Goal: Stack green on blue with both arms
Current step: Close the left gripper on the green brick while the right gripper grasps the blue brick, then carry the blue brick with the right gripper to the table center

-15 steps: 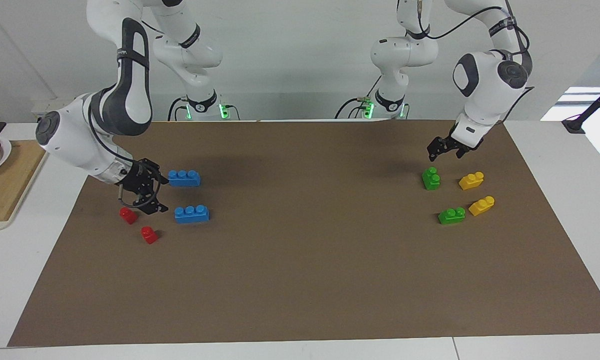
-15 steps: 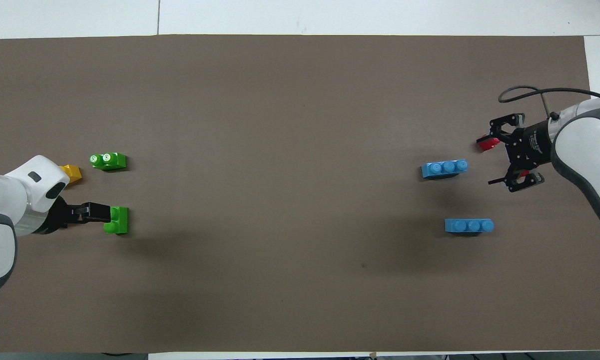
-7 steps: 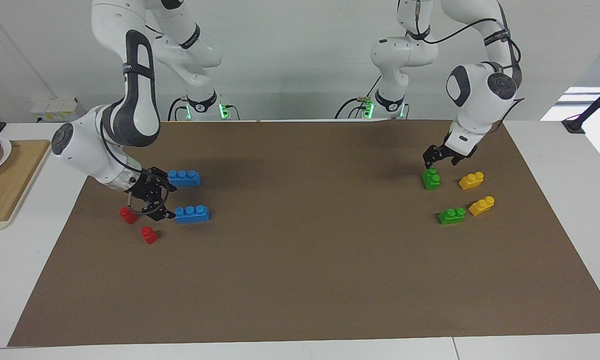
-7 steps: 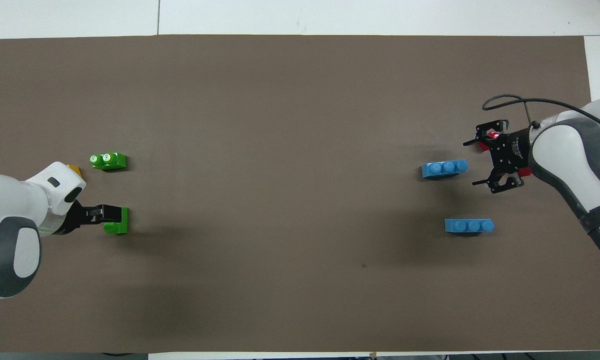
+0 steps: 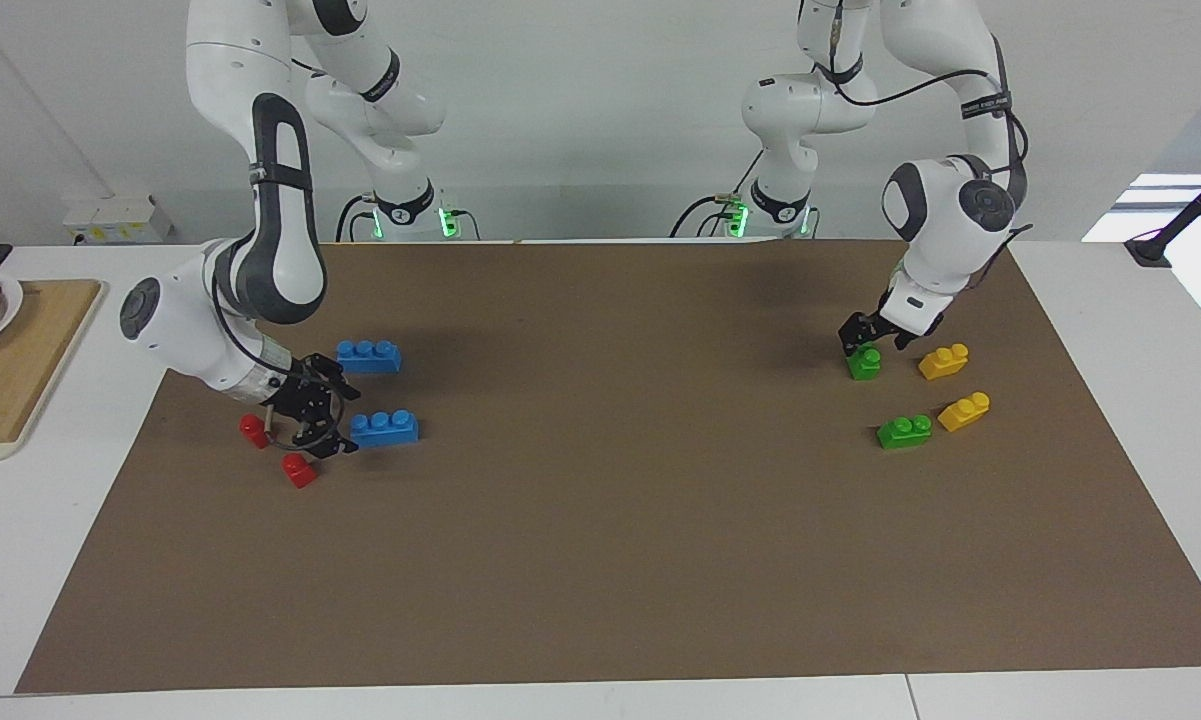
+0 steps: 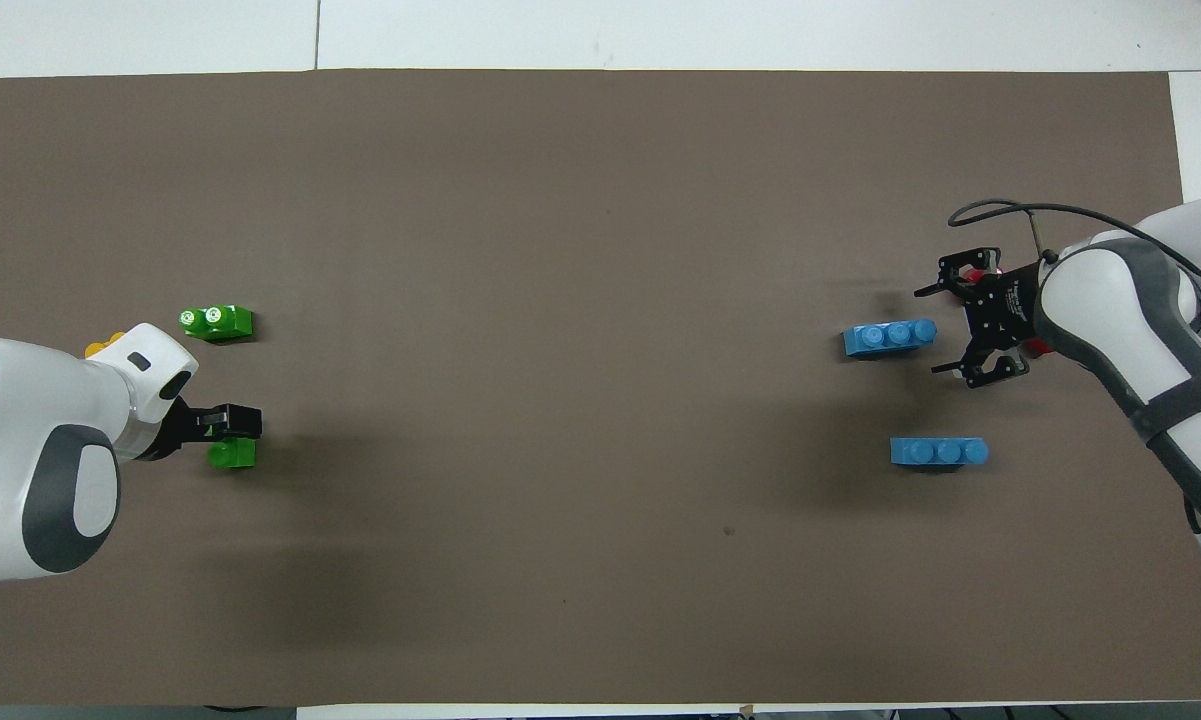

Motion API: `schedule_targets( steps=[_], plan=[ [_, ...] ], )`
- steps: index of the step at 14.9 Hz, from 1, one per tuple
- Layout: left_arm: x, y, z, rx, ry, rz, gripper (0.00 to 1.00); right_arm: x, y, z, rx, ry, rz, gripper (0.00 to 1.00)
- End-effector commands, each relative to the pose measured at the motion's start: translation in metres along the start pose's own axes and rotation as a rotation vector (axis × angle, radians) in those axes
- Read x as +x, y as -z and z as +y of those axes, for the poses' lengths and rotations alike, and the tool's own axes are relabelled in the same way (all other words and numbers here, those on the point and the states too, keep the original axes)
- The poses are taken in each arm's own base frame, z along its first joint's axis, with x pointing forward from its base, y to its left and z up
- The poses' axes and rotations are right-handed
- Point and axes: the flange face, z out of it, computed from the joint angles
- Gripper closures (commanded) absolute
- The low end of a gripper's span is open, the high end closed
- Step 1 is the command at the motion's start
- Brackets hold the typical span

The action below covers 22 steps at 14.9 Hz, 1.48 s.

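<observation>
Two blue three-stud bricks lie on the brown mat: one (image 5: 384, 428) (image 6: 890, 337) farther from the robots, the other (image 5: 368, 356) (image 6: 939, 452) nearer. My right gripper (image 5: 338, 410) (image 6: 945, 330) is open, low at the end of the farther blue brick, with its jaws wide apart. Two green bricks lie at the left arm's end. My left gripper (image 5: 872, 342) (image 6: 232, 428) hovers open over the nearer green brick (image 5: 865, 364) (image 6: 232, 457) and covers part of it from above. The other green brick (image 5: 904, 431) (image 6: 217, 321) lies farther out.
Two red one-stud bricks (image 5: 254, 431) (image 5: 299, 470) lie beside my right gripper. Two yellow bricks (image 5: 944, 361) (image 5: 965, 411) lie by the green ones. A wooden board (image 5: 20, 370) with a plate sits off the mat at the right arm's end.
My left gripper has come down from above the mat toward the nearer green brick. My right gripper has come down toward the end of the farther blue brick.
</observation>
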Motion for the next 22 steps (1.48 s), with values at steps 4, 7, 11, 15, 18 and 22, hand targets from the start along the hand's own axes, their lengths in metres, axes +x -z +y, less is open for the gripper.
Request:
schedule_targets(
  steps=[4, 7, 11, 15, 18, 22],
  plan=[
    [0.0, -0.026, -0.001, 0.004, 0.002, 0.033, 0.0, 0.002, -0.01, 0.004, 0.027, 0.051, -0.006, 0.18],
    [-0.002, -0.029, 0.001, 0.005, 0.007, 0.029, 0.0, 0.007, -0.019, 0.005, 0.057, 0.039, -0.014, 0.21],
    [-0.005, -0.032, 0.002, 0.005, 0.005, 0.023, 0.05, 0.007, -0.02, 0.005, 0.058, 0.038, -0.013, 0.34],
    [-0.004, -0.032, 0.002, 0.005, 0.007, 0.024, 0.19, 0.006, -0.02, 0.006, 0.05, 0.038, -0.018, 0.61],
    [-0.005, -0.032, 0.002, 0.005, 0.008, 0.023, 0.32, 0.005, -0.019, 0.006, 0.045, 0.047, -0.024, 0.84],
    [-0.004, -0.032, 0.002, 0.005, 0.016, 0.024, 0.63, -0.002, -0.004, 0.002, 0.032, 0.096, -0.049, 1.0]
  ],
)
